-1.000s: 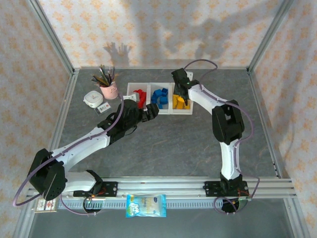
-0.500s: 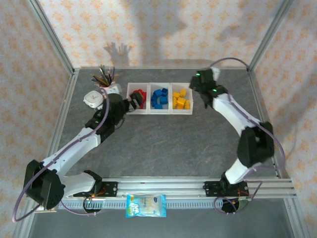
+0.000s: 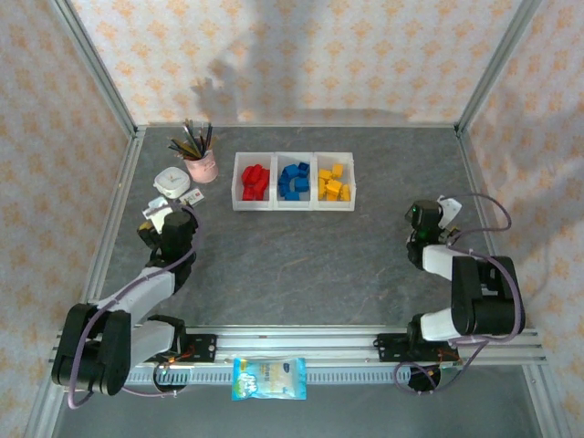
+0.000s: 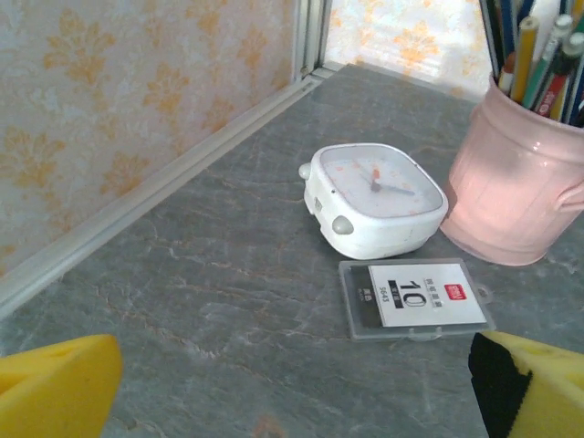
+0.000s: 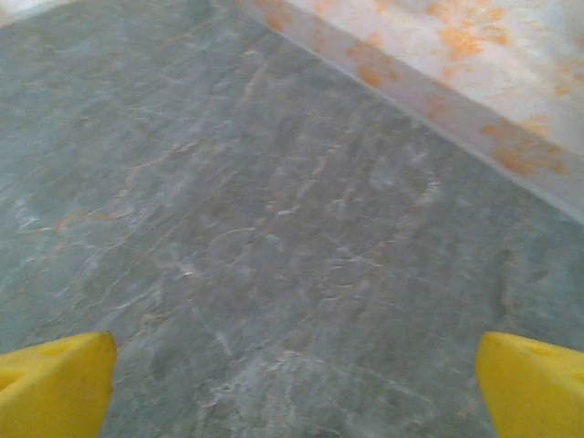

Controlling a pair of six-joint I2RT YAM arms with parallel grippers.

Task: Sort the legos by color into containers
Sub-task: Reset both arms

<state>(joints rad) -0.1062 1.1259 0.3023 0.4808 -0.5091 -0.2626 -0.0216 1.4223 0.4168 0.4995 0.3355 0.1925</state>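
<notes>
Overhead view of a grey, stone-look table (image 3: 301, 265) inside a metal frame with patterned walls. At 12 o'clock from the table's centre sits a row of three joined white containers (image 3: 294, 206). The left bin holds the red legos (image 3: 255, 181), the middle bin the blue legos (image 3: 293, 180) and the right bin the yellow legos (image 3: 333, 182). Every brick in sight lies in a bin with others of its own colour.

At 9 o'clock the left arm is folded back towards its base. The left gripper (image 3: 157, 215) sits near the table's left edge, well apart from the containers. Its wrist camera shows two yellow fingers (image 4: 55, 388) spread wide at the lower corners with bare table between them, so this claw is open and empty. At 12 o'clock from the claw lies a clear card sleeve (image 4: 417, 297) with a label reading 10. Just beyond it is a small white square clock (image 4: 376, 199). At 2 o'clock stands a pink cup (image 4: 516, 196) of brushes and pencils (image 4: 534, 46).

At 3 o'clock from the table's centre the right arm is folded in the same way. The right gripper (image 3: 445, 210) is near the right edge, well apart from the containers. Its wrist camera shows yellow fingers (image 5: 55, 383) wide apart over bare table, so this claw is also open and empty.

At 6 o'clock a blue-and-white snack bag (image 3: 268, 378) lies on the near side of the rail between the arm bases.
</notes>
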